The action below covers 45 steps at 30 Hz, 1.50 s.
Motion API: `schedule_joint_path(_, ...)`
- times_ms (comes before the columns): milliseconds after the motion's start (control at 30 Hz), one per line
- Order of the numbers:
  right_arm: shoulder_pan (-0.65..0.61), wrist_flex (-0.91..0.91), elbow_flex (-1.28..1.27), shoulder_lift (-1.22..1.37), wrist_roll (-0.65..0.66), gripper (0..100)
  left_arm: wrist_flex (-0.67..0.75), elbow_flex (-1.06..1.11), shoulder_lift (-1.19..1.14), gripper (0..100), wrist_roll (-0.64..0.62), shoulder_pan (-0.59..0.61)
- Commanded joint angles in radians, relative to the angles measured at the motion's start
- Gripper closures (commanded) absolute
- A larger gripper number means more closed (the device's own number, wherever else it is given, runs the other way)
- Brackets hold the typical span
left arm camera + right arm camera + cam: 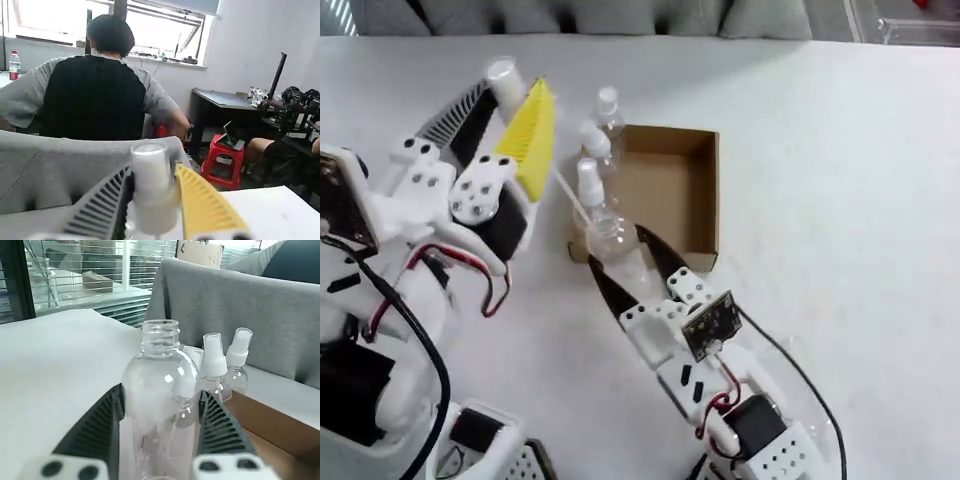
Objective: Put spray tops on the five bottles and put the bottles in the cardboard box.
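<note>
the left gripper (512,92) is closed on a spray top (150,185), its yellow and striped jaws pinching the white head from both sides, with the thin dip tube (570,195) trailing down toward the bottles. the right gripper (615,248) has its black jaws set against either side of an open-necked bottle (159,385), which stands on the table at the near corner of the cardboard box (670,130). the main risk, as i judge it, is the tube: it is long, slanted and flexible, so it could miss the narrow neck, catch on the rim and bend, or slide down the outside. the capped bottles (213,362) stand just behind the open one along the box's wall; whether inside or beside it i cannot tell, and a swinging tube or jaw could knock them over. pressing the top down off-axis could tip the clear bottle or twist it in the right jaws, since smooth plastic probably gives little grip. the pinch on the rounded head could also slip.
</note>
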State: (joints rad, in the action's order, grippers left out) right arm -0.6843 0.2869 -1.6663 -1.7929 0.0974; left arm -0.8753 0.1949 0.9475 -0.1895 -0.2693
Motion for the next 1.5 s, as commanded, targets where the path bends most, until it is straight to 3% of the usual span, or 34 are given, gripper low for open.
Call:
schedule_joint_path(0,-0.005,-0.031,-0.008,-0.008,-0.008,98.3,0.006,-0.021,-0.01,98,0.0,-0.016)
schedule_joint_path(367,-0.005,-0.024,-0.009,-0.008,-0.008,98.3,0.166,0.104,-0.01,98,0.0,-0.016)
schedule_joint_path(800,-0.005,-0.024,-0.009,-0.008,-0.008,98.3,0.175,0.209,-0.001,98,0.0,-0.018)
schedule_joint_path(1133,0.002,-0.024,-0.014,-0.008,-0.008,98.3,0.175,0.48,0.113,97,0.0,-0.223)
schedule_joint_path(1467,0.002,-0.025,-0.023,-0.008,-0.008,98.3,0.175,0.643,0.232,97,0.006,-0.236)
